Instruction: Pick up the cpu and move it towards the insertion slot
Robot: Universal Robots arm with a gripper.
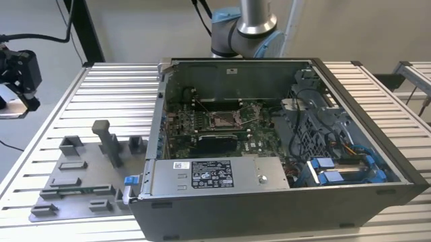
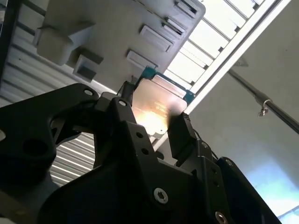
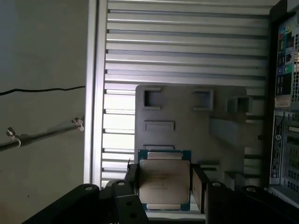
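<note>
The cpu (image 3: pixel 164 181) is a thin square chip with a silvery top and a blue-green rim. It sits clamped between my gripper's (image 3: pixel 164 186) two black fingers (image 3: pixel 132 179). The second wrist view also has the cpu (image 2: pixel 156 100) in the gripper (image 2: pixel 152 116), catching a bright glare. In the exterior view the gripper (image 1: pixel 15 96) hangs at the far left, above and beyond the table's edge, well away from the open computer case (image 1: pixel 350 201). The insertion slot (image 1: pixel 225 119), a square socket with a shiny metal frame, lies on the motherboard inside the case.
A grey plastic fixture plate (image 1: pixel 81 176) with blocks and shallow recesses lies on the ribbed table (image 1: pixel 114 96), between the gripper and the case. A black rectangular patch (image 1: pixel 215 143) sits just in front of the socket. A power supply box (image 1: pixel 215 174) and cables (image 1: pixel 336 166) fill the case's near side.
</note>
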